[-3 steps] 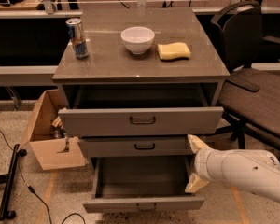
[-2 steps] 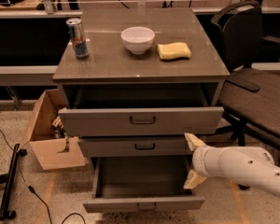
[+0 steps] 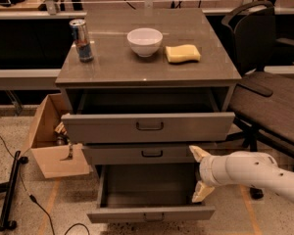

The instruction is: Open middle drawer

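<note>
The claw is seen low at the right of the cabinet, carried on a white arm that enters from the right edge. Its two tan fingers are spread wide, one above the other, and nothing is held between them. The upper fingertip is placed at the right end of the middle drawer; whether it touches the front cannot be told. The lower fingertip is found beside the right wall of the lowest drawer.

The middle drawer is located just left of the claw, level with the upper finger, and its small dark handle is set further left at the centre of the front. This front is set further back than the fronts of the other two drawers. Above and left of the claw, the top drawer is pulled out. Below and left of the claw, the lowest drawer is drawn far out.

Well above the claw, a can, a white bowl and a yellow sponge are carried on the tabletop. Far left of the claw, a cardboard box is seen on the floor. Above and right of the claw, a dark chair is placed.
</note>
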